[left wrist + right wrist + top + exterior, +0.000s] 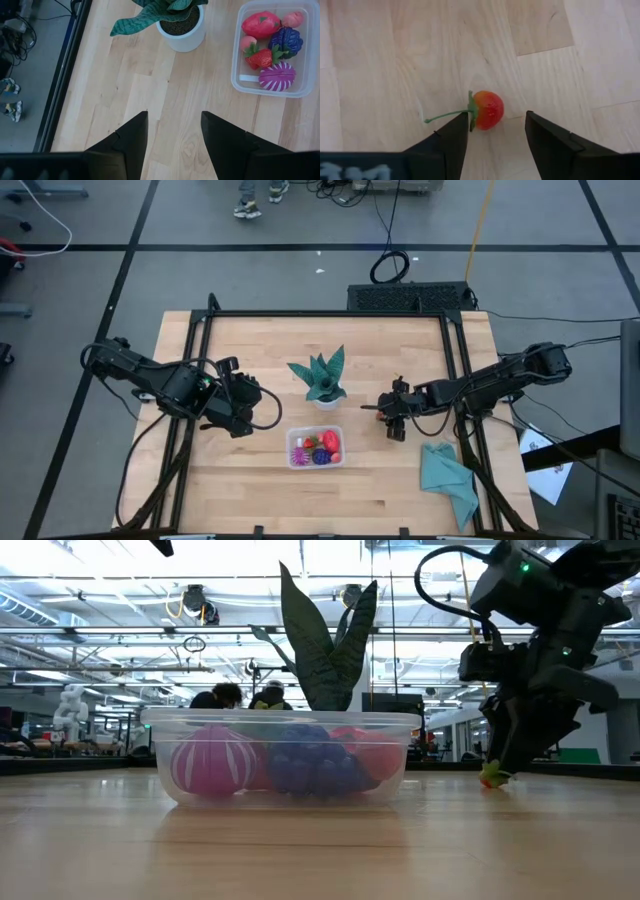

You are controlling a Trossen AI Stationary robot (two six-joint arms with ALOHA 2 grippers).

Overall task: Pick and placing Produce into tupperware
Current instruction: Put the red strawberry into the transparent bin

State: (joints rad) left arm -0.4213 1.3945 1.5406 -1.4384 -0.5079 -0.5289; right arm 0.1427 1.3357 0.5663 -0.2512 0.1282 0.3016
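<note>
1. A teal spiky plant stands upright in a white pot near the middle of the light wooden desk.
2. A crumpled teal cloth lies at the desk's right front corner.
3. Cables trail over the grey floor beyond the desk, where a person's shoes show.
4. Two people appear far off in the bright room behind.

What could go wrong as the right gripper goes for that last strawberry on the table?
The strawberry sits off-centre, close to one finger of the open right gripper, so closing might nudge it away or pinch only its thin green stem. The container already looks crowded with fruit, so a dropped strawberry could bounce out.
</note>
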